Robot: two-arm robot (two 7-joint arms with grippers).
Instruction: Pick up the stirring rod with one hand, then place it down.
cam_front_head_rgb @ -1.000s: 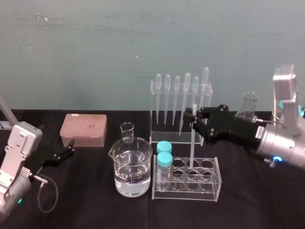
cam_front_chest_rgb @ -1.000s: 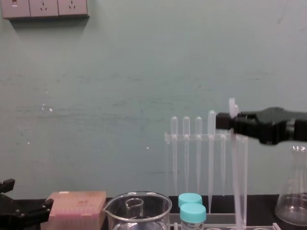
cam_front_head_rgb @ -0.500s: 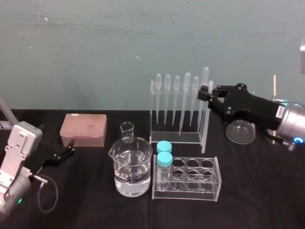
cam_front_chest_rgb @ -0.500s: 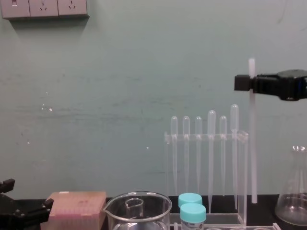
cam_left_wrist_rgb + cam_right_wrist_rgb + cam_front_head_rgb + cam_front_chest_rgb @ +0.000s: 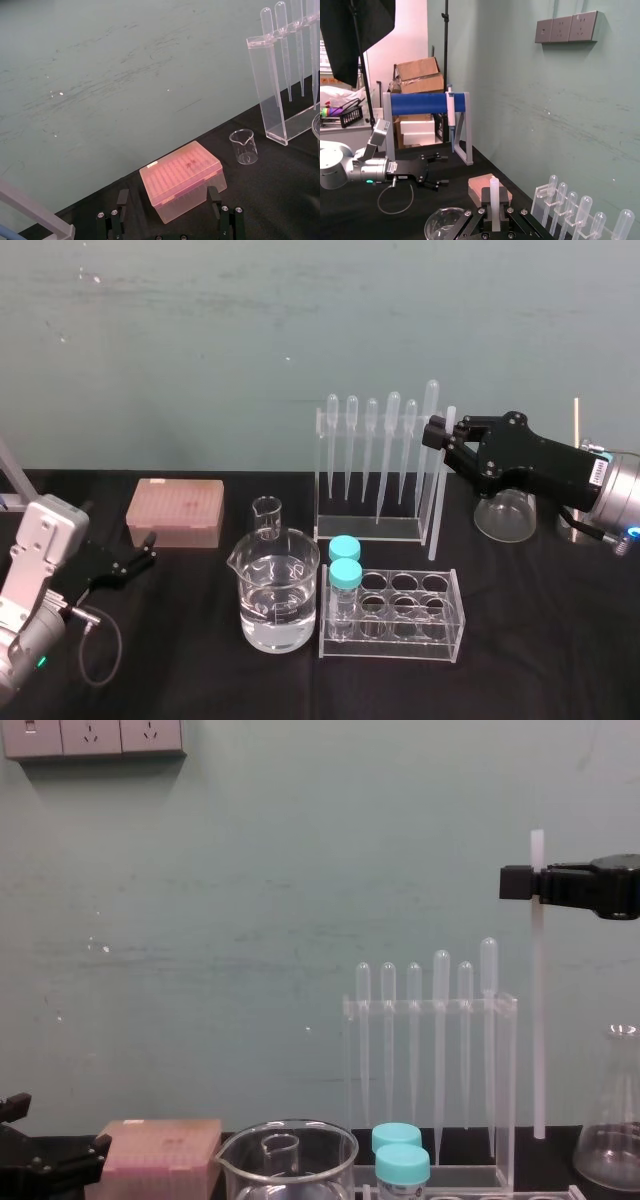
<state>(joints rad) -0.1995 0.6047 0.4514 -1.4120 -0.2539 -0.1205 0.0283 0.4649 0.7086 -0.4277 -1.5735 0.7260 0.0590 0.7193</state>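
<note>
The stirring rod (image 5: 440, 490) is a long translucent white stick hanging upright in the air, just right of the pipette rack (image 5: 375, 470). My right gripper (image 5: 438, 433) is shut on the rod near its upper end, reaching in from the right. In the chest view the rod (image 5: 537, 1000) hangs straight down from the gripper (image 5: 516, 883), with its lower end above the table. In the right wrist view the rod's top (image 5: 494, 197) sticks out between the jaws. My left gripper (image 5: 148, 550) rests open at the left of the table, its fingers (image 5: 121, 200) apart before the pink box.
A clear test tube rack (image 5: 440, 625) with two teal-capped tubes (image 5: 345, 562) stands in front. A beaker of water (image 5: 280, 595), a small beaker (image 5: 267, 518) and a pink tip box (image 5: 175, 512) sit to the left. A conical flask (image 5: 505, 515) stands under the right arm.
My right gripper has lifted the rod up out of the test tube rack and carried it to the right and back. The left arm has not moved.
</note>
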